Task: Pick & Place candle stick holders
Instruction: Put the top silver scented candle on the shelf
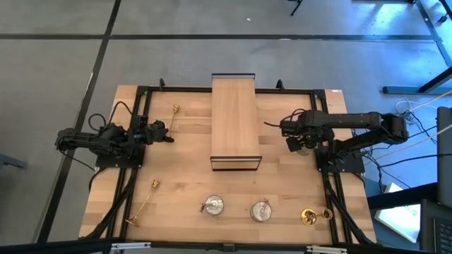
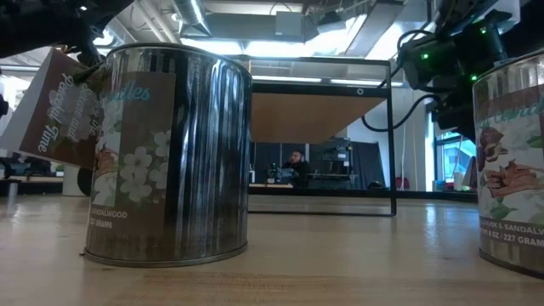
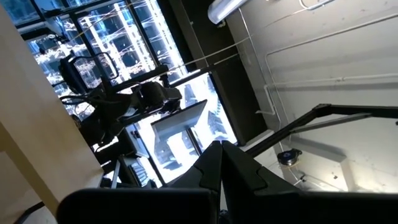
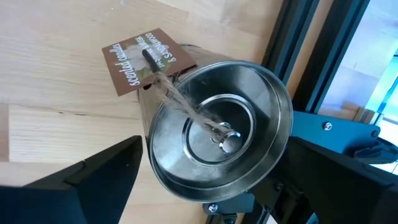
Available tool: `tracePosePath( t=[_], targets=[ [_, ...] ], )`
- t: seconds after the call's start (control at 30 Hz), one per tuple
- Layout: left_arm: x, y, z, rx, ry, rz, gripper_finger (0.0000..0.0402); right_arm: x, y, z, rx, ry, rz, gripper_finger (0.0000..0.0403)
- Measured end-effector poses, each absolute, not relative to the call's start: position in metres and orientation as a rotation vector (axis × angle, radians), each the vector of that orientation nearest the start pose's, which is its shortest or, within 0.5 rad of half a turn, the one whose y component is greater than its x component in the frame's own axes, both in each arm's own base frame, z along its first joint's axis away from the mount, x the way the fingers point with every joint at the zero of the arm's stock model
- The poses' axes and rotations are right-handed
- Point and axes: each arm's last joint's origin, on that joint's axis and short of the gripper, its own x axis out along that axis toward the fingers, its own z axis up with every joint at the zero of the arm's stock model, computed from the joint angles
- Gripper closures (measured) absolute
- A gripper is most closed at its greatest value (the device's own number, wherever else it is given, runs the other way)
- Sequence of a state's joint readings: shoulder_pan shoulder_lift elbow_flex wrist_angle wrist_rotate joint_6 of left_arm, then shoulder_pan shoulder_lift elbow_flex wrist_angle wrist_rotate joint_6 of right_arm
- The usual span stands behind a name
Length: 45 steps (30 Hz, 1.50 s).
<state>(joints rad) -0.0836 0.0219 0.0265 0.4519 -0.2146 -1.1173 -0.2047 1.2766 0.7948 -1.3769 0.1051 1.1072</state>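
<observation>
Because the silver candle tin sits below its spread fingers, the right hand (image 1: 295,140) looks poised to grasp; the left hand (image 1: 164,134) waits closed.

A robotics lab: black-framed wooden table (image 1: 282,190) on grey concrete floor (image 1: 176,63), cables (image 1: 413,106), ceiling ducts (image 2: 255,21).

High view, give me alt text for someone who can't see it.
Seen from above, a light wooden table holds a long wooden box at centre. Two round silver candle tins and slim gold candlesticks lie scattered nearby. The left claw, shut, and the right claw, open, wait at the sides.
</observation>
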Motion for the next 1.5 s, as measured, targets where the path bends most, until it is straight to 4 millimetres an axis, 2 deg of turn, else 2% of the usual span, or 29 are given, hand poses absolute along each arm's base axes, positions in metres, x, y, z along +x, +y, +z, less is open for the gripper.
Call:
tracePosePath(
  t=[0.4,0.5,0.77,1.23,1.37,1.5],
  targets=[
    [0.087,-0.001,0.213,-1.159,-0.478,-0.137,0.0400,0.161,-0.035,0.203,0.901,1.536,-1.166,0.0003],
    [0.087,-0.001,0.213,-1.159,-0.478,-0.137,0.0400,0.166,-0.036,0.203,0.921,1.489,-1.139,0.0003],
    [0.087,-0.002,0.213,-1.157,-0.470,-0.152,0.0400,0.170,-0.036,0.202,0.916,1.414,-1.148,0.0003],
    [0.087,-0.002,0.213,-1.156,-0.470,-0.151,0.0400,0.180,-0.028,0.202,0.902,1.366,-1.039,0.0003],
    [0.087,-0.002,0.213,-1.157,-0.470,-0.151,0.0400,0.189,-0.027,0.208,0.935,1.298,-0.982,0.0003],
    [0.087,-0.002,0.213,-1.157,-0.470,-0.151,0.0400,0.207,-0.028,0.218,0.975,1.181,-0.857,0.0003]
  ],
)
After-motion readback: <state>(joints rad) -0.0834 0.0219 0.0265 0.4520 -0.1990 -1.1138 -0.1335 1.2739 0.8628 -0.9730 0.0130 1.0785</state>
